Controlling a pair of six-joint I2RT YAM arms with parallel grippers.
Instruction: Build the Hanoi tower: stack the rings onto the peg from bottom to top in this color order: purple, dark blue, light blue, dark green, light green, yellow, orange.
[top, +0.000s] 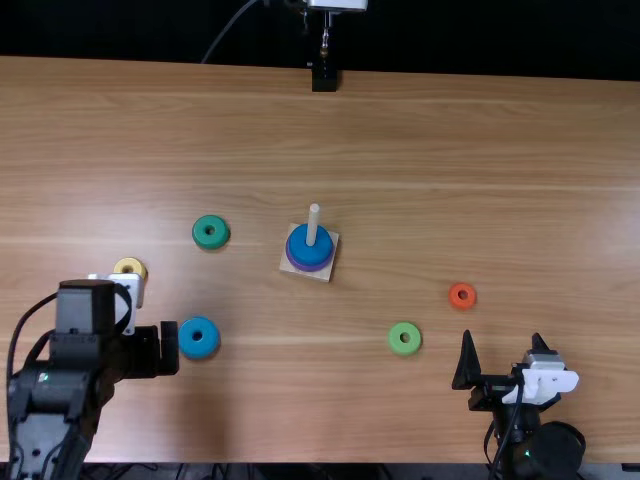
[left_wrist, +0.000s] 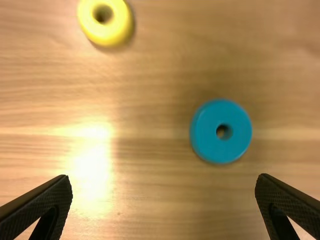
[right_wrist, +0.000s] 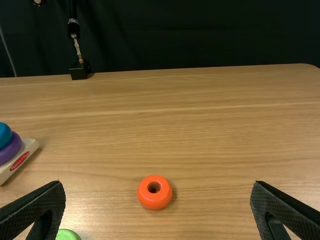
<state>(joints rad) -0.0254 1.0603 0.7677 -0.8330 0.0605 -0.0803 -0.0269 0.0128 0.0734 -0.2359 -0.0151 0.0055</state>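
Top view: purple ring (top: 309, 268) and dark blue ring (top: 298, 244) are on the peg (top: 313, 224). Five are left on the bench (top: 420, 130), light blue ring (top: 209, 346) next. My left gripper (left_wrist: 164, 177) and right gripper (right_wrist: 157, 183) are wide open.

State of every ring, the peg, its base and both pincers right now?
Wooden base: flat on table
Peg: upright, tip bare
Purple ring: on peg, bottom
Dark blue ring: on peg, atop purple
Light blue ring: loose, flat
Dark green ring: loose, flat
Light green ring: loose, flat
Yellow ring: loose, flat
Orange ring: loose, flat
Left pincer: open, empty
Right pincer: open, empty
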